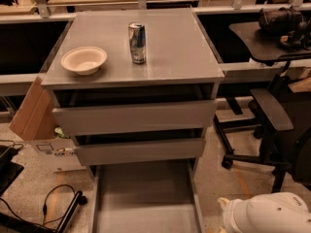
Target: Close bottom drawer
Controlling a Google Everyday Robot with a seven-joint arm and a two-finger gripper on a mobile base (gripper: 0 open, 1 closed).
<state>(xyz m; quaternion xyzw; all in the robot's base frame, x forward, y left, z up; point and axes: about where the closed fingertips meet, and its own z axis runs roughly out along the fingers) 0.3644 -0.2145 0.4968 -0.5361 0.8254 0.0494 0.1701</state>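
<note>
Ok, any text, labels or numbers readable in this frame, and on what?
Drink can: printing on its side, too blurred to read.
White box left of the cabinet: dark printed marks, too blurred to read.
Bottom drawer, bowl: no text.
Gripper: no text; the arm's white shell, lower right, shows no text.
</note>
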